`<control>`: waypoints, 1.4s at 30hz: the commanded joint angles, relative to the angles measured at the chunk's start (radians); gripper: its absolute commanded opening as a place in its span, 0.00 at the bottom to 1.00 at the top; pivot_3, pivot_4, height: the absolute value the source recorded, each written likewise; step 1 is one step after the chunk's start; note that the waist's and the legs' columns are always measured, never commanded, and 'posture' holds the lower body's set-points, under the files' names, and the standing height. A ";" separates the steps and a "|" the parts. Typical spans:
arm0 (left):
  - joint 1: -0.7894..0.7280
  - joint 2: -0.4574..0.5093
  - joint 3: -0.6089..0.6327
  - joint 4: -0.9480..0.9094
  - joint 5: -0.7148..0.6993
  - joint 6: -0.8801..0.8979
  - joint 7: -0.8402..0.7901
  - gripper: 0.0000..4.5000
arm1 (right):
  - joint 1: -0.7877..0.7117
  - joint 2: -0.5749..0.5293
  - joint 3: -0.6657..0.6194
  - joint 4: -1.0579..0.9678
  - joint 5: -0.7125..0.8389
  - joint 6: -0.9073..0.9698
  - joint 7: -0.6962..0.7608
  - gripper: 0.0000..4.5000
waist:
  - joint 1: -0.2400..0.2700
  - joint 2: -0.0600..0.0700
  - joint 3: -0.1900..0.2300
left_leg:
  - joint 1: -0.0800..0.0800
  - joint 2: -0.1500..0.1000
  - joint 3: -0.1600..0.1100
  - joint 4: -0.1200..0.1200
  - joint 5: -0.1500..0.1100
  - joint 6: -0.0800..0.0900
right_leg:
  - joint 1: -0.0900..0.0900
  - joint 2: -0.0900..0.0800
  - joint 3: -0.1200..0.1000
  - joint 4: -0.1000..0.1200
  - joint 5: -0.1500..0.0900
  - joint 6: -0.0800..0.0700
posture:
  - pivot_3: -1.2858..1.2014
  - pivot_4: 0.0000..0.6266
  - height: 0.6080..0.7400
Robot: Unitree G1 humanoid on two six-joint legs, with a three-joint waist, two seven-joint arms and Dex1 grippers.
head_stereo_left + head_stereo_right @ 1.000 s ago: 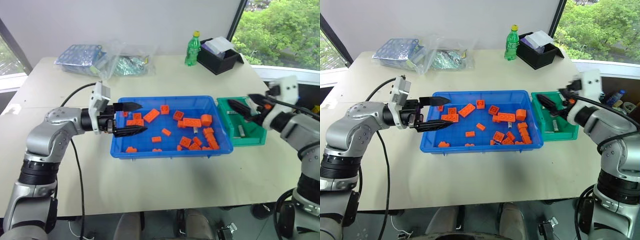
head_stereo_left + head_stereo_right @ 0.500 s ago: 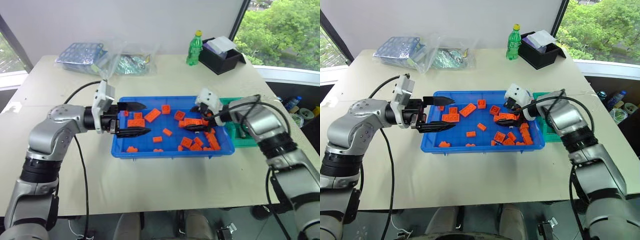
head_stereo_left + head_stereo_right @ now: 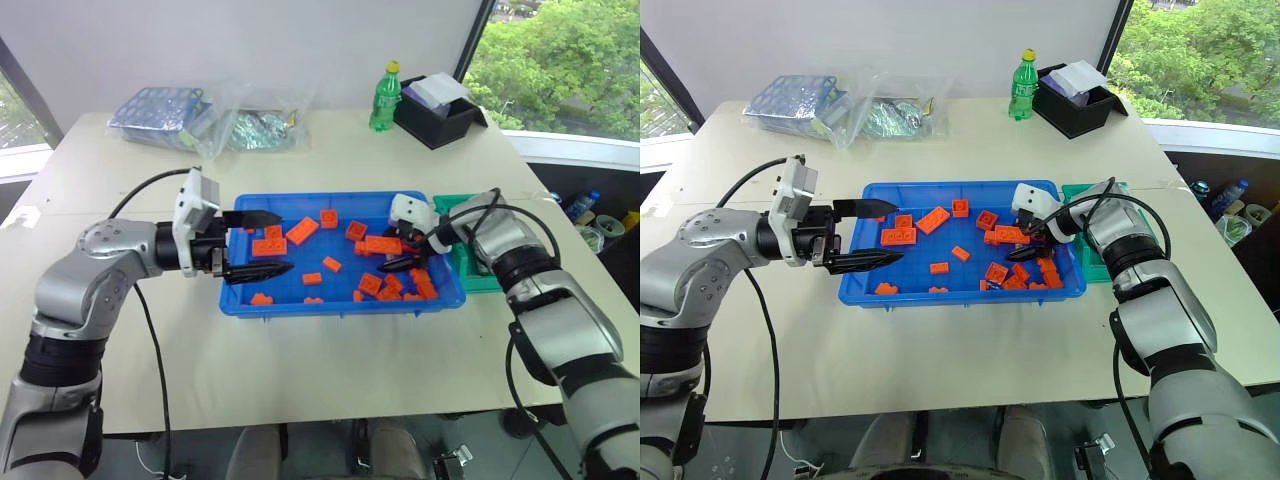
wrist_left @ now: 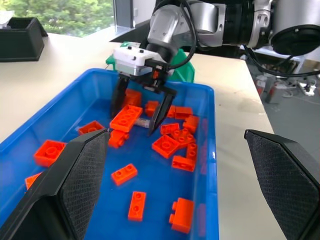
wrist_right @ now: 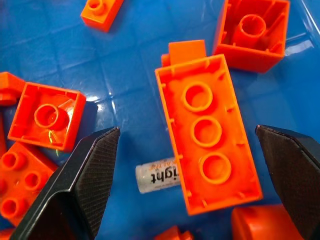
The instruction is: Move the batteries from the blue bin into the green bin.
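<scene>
A battery [image 5: 156, 176], silver with print on its side, lies on the floor of the blue bin [image 3: 300, 303], in the bin's right part, its one end tucked under an upturned long orange brick [image 5: 210, 136]. The right gripper [image 4: 136, 111] reaches down into that part of the bin with its two black fingers spread wide on either side of the battery and the long brick, holding nothing; from the left wrist view its tips stand among the bricks, with the battery a pale streak between them. More orange bricks [image 3: 302, 230] lie scattered across the bin floor, thickest at the right end.

The left gripper [image 3: 253, 243] hangs level over the bin's left end, pointing right, its fingers well apart and empty.

The green bin [image 3: 478, 282] stands just beside the blue bin's right end, largely hidden behind the right arm; what lies in it cannot be told.

On the far side of the table [image 3: 330, 355] stand a green bottle [image 3: 384, 98] with a yellow cap and, right of it, a black box [image 3: 440, 115] with white papers in it. Far left lie clear plastic bags [image 3: 215, 118].
</scene>
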 commanded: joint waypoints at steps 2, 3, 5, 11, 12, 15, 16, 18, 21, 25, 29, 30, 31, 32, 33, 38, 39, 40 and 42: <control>-0.010 0.003 0.025 -0.032 -0.024 -0.002 0.010 1.00 | -0.037 0.018 -0.054 0.009 -0.006 -0.018 -0.018 0.57 | -0.008 0.000 0.000 | 0.000 0.000 0.000 0.000 0.000 0.000 | 0.000 0.000 0.000 0.000 0.000 0.000 | 0.52 0.24 0.87; -0.013 0.002 0.023 -0.031 -0.025 -0.003 0.011 1.00 | -0.037 0.020 -0.059 0.010 -0.008 -0.016 -0.021 0.46 | -0.008 0.000 0.000 | 0.000 0.000 0.000 0.000 0.000 0.000 | 0.000 0.000 0.000 0.001 0.000 0.000 | 0.52 0.24 0.87; -0.020 0.003 0.020 -0.025 -0.026 -0.005 0.009 1.00 | -0.039 0.023 -0.068 0.011 -0.011 -0.010 -0.023 0.26 | -0.008 0.000 0.000 | 0.000 0.000 0.000 0.000 0.000 0.000 | 0.000 0.000 0.000 0.001 0.000 0.000 | 0.52 0.24 0.87; -0.027 0.002 0.014 -0.012 -0.023 -0.013 0.002 1.00 | -0.043 0.046 -0.116 -0.032 0.012 0.033 -0.031 0.26 | -0.010 0.000 0.000 | 0.001 0.000 0.000 0.000 0.000 0.000 | 0.001 0.000 0.000 0.001 0.000 0.000 | 0.52 0.24 0.87; -0.028 0.002 0.013 -0.011 -0.023 -0.013 0.001 1.00 | -0.041 0.057 -0.127 -0.057 0.022 0.049 -0.031 0.26 | -0.010 0.000 0.000 | 0.001 0.000 0.000 0.000 0.000 0.000 | 0.001 0.000 0.000 0.001 0.000 0.000 | 0.52 0.24 0.87; -0.029 -0.002 0.008 -0.010 -0.022 -0.014 -0.001 1.00 | 0.002 0.132 -0.142 -0.225 0.050 0.126 -0.065 0.26 | -0.015 0.000 0.000 | 0.001 0.000 0.000 0.000 0.000 0.000 | 0.000 0.000 0.000 0.002 0.000 0.000 | 0.52 0.24 0.87; -0.030 -0.004 0.006 -0.010 -0.021 -0.014 -0.002 1.00 | 0.019 0.156 -0.142 -0.281 0.058 0.157 -0.079 0.26 | -0.016 -0.001 -0.001 | 0.001 0.000 0.000 0.000 0.000 0.000 | 0.000 0.000 0.000 0.005 0.001 0.000 | 0.52 0.24 0.87; -0.036 -0.007 0.000 -0.005 -0.018 -0.014 -0.003 1.00 | 0.048 0.203 -0.140 -0.376 0.065 0.243 -0.120 0.26 | -0.013 -0.001 -0.001 | 0.003 0.000 -0.001 0.000 0.000 0.000 | 0.000 0.000 0.000 0.011 0.000 0.001 | 0.52 0.24 0.87; -0.048 -0.013 -0.005 0.001 -0.017 -0.012 -0.004 1.00 | 0.082 0.246 -0.135 -0.476 0.068 0.350 -0.169 0.60 | -0.003 0.000 0.000 | 0.003 0.000 -0.003 0.000 0.000 0.000 | 0.000 0.000 0.000 0.011 0.000 0.000 | 0.52 0.24 0.87; -0.066 -0.024 -0.012 0.013 -0.021 -0.009 -0.009 1.00 | 0.108 0.239 -0.159 -0.576 0.045 0.432 -0.285 0.82 | 0.010 0.001 0.000 | 0.001 -0.001 -0.003 0.002 0.000 -0.001 | 0.000 0.000 0.000 0.010 -0.002 -0.003 | 0.52 0.24 0.87; -0.083 -0.043 -0.029 0.029 -0.019 -0.011 -0.023 1.00 | 0.188 0.187 -0.251 -0.848 0.088 0.696 -0.385 0.82 | 0.019 0.000 0.000 | 0.000 -0.001 -0.004 0.003 0.000 -0.001 | 0.000 0.000 0.001 0.010 -0.002 -0.003 | 0.52 0.24 0.87; -0.089 -0.048 -0.034 0.037 -0.015 -0.013 -0.026 1.00 | 0.217 0.171 -0.267 -0.928 0.093 0.765 -0.407 0.82 | 0.019 0.000 0.000 | 0.000 -0.002 -0.004 0.003 0.000 -0.001 | 0.000 0.000 0.001 0.010 -0.002 -0.003 | 0.52 0.24 0.87; -0.099 -0.057 -0.043 0.050 -0.010 -0.020 -0.030 1.00 | 0.255 0.165 -0.305 -1.028 0.098 0.873 -0.448 0.82 | 0.019 -0.001 -0.001 | 0.000 -0.002 -0.004 0.003 0.000 -0.001 | 0.000 0.000 0.001 0.010 -0.002 -0.003 | 0.52 0.24 0.87; -0.108 -0.066 -0.051 0.062 -0.006 -0.025 -0.033 1.00 | 0.288 0.162 -0.338 -1.116 0.100 0.973 -0.489 0.82 | 0.018 -0.002 -0.001 | 0.000 -0.002 -0.004 0.002 0.000 -0.001 | 0.000 0.000 0.001 0.010 -0.002 -0.003 | 0.52 0.24 0.87; -0.114 -0.072 -0.055 0.070 -0.003 -0.028 -0.036 1.00 | 0.310 0.161 -0.360 -1.179 0.104 1.046 -0.520 0.82 | 0.017 -0.003 -0.002 | 0.000 -0.002 -0.004 0.002 0.000 -0.001 | 0.000 -0.001 0.001 0.010 -0.002 -0.003 | 0.52 0.24 0.87; -0.153 -0.111 -0.093 0.118 0.020 -0.053 -0.063 1.00 | 0.439 0.226 -0.466 -1.438 0.096 1.368 -0.683 0.82 | 0.014 -0.005 -0.004 | 0.001 0.000 -0.003 0.001 0.000 -0.001 | -0.003 0.000 0.000 0.011 -0.002 -0.003 | 0.52 0.24 0.87; -0.161 -0.120 -0.100 0.128 0.023 -0.056 -0.070 1.00 | 0.457 0.247 -0.480 -1.465 0.093 1.398 -0.713 0.82 | 0.014 -0.005 -0.004 | 0.001 0.000 -0.003 0.000 0.000 -0.001 | -0.003 0.000 0.000 0.011 -0.002 -0.003 | 0.52 0.24 0.87; -0.170 -0.128 -0.107 0.138 0.026 -0.059 -0.079 1.00 | 0.470 0.266 -0.491 -1.472 0.090 1.406 -0.742 0.82 | 0.015 -0.005 -0.004 | 0.001 0.000 -0.003 0.000 0.000 -0.001 | -0.003 0.000 0.000 0.011 -0.002 -0.003 | 0.52 0.24 0.87; -0.185 -0.141 -0.116 0.152 0.032 -0.064 -0.089 1.00 | 0.487 0.293 -0.508 -1.471 0.087 1.413 -0.791 0.82 | 0.014 -0.005 -0.004 | 0.001 0.000 -0.003 0.001 0.000 -0.001 | -0.004 0.000 0.001 0.010 -0.002 -0.003 | 0.52 0.24 0.87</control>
